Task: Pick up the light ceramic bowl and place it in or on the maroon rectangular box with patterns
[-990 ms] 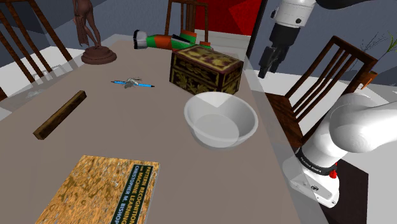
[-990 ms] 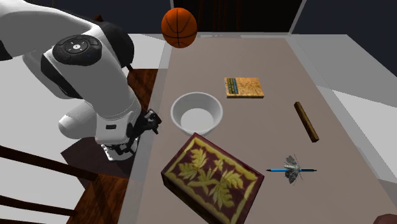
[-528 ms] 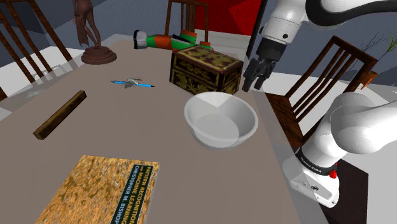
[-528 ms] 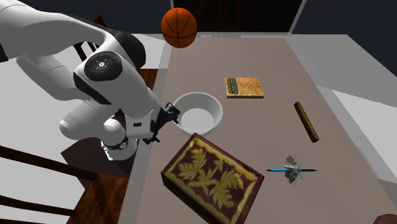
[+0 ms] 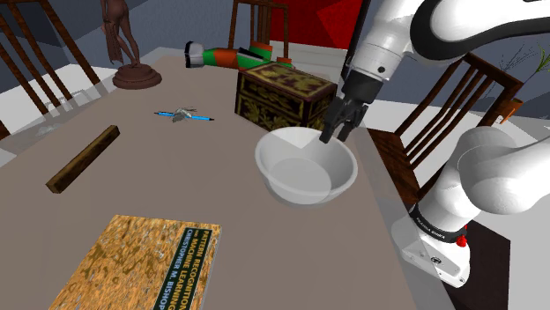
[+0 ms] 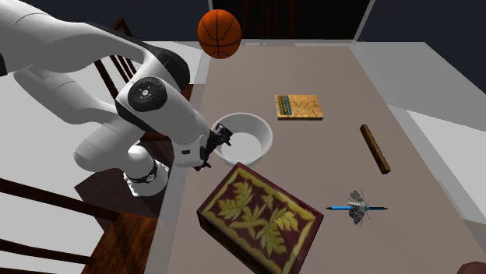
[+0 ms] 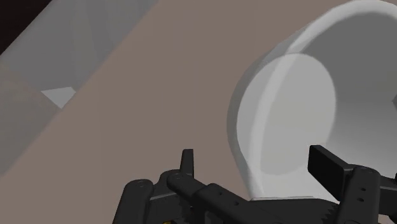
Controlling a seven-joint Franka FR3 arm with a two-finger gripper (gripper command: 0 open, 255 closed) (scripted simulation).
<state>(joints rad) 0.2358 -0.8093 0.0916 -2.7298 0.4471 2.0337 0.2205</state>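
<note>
The white bowl [image 5: 306, 165] stands upright on the brown table, near the edge on the shoulder view's right. Just behind it sits the maroon box [image 5: 284, 95] with a gold leaf pattern, lid closed. My gripper [image 5: 338, 129] hangs at the bowl's far rim, on the side nearest the box. In the wrist view the gripper [image 7: 257, 167] is open, its fingers [image 7: 328, 165] standing either side of the wall of the bowl [image 7: 305, 108] without clasping it. In the second exterior view the gripper [image 6: 217, 145] is at the rim of the bowl [image 6: 243, 138], and the box [image 6: 261, 218] lies in front.
A book [image 5: 150, 264], a wooden stick [image 5: 84, 158] and a blue pen with an insect [image 5: 185, 115] lie on the table [image 5: 176, 189]. A statue [image 5: 132, 53] and a coloured toy [image 5: 229, 57] stand at the back. A chair [image 5: 458, 97] is beside the table's edge. A basketball [image 6: 219, 33] sits at the table's end.
The arm has swung from above the chair down and toward the table, bringing the gripper to the bowl's rim. Bowl and box have not moved.
</note>
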